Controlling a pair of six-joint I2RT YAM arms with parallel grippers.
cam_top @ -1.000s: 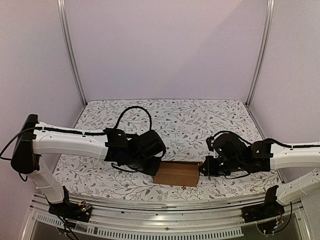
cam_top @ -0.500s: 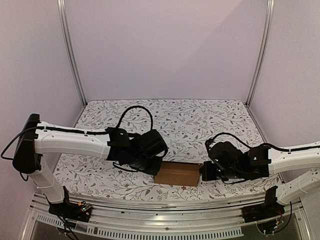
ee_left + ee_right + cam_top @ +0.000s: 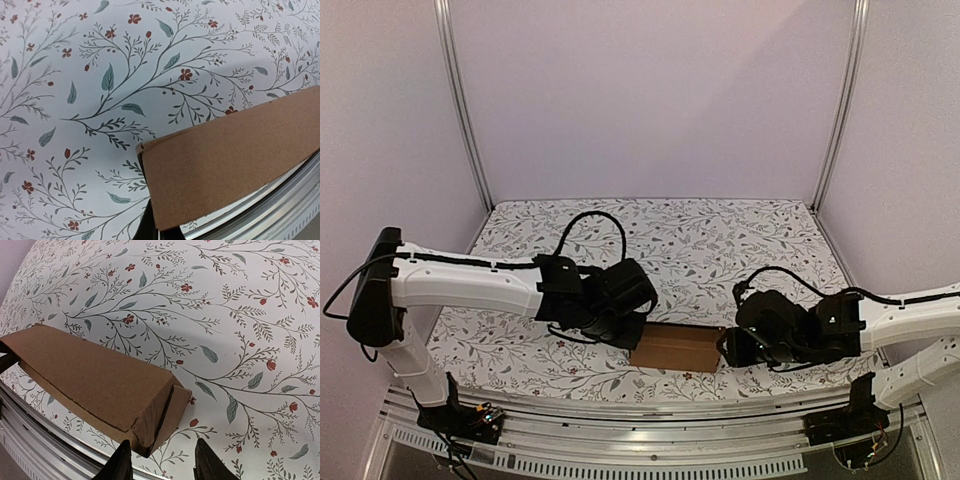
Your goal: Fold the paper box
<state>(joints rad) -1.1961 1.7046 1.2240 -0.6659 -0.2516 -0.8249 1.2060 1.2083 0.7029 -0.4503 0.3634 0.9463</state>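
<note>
The paper box (image 3: pixel 675 348) lies flat on the worktop (image 3: pixel 720 240), close to its near edge and lengthwise between the two arms. It is a narrow brown carton with a plain top face.

The left gripper (image 3: pixel 152 232) has its jaws closed. Their dark tips sit right at the box's left end, just under the short end edge. Whether any cardboard is pinched between them cannot be told.

The right gripper (image 3: pixel 162 460) has its jaws parted. Its two black fingers (image 3: pixel 122 462) stand on either side of the lower corner of the box's right end. In the right wrist view, the finger on the left is just beside the cardboard and the other stands clear of it.

At that right end the end flap (image 3: pixel 176 407) is not flush. It leans slightly outward, and a dark slit shows between it and the body of the box.

Both wrists hang low over the worktop, the left arm reaching in from the left and the right arm from the right. A black cable (image 3: pixel 590 225) loops up above the left wrist.

The worktop carries a white cloth printed with grey-green leaves and small red flowers. A metal rail (image 3: pixel 30 425) runs along its near edge, just in front of the box. Plain pale walls stand behind and to the sides.
</note>
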